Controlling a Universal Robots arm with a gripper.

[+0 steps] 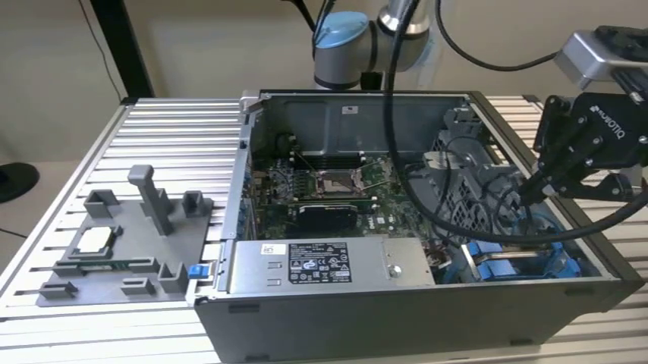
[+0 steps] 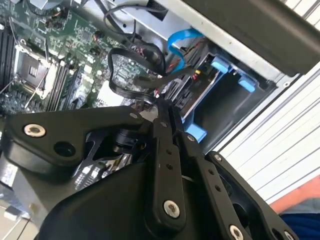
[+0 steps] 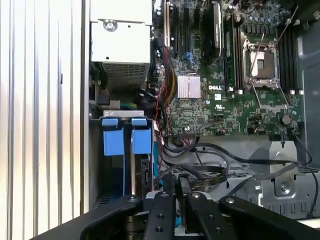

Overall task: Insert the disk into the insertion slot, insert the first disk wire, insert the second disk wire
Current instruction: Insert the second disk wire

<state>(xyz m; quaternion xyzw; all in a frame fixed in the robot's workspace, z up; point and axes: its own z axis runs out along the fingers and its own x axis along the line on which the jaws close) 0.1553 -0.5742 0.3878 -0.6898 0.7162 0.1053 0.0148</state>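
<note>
**Blue carrier seated in bay, gripper above it**

Blue plastic of the disk carrier is seen in the drive bay at the corner of the open computer case, beside a second blue carrier. In the exterior view the disk lies at the case's near corner on that view's right, next to the power-supply box.

- Gripper is held over the bay, tips down inside the case. Jaws are drawn narrow, nearly together, in both wrist views. Whether a wire is pinched cannot be told.
- Black cables are looped just ahead of the fingertips; a thin blue cable arcs toward the bay.
- Motherboard is exposed, CPU socket open.
- Writing: a printed label is carried on the power-supply box, white print on the gripper body; text is not transcribed.
- Grey fixture tray is placed on the slatted aluminium table, well apart from the gripper.
</note>
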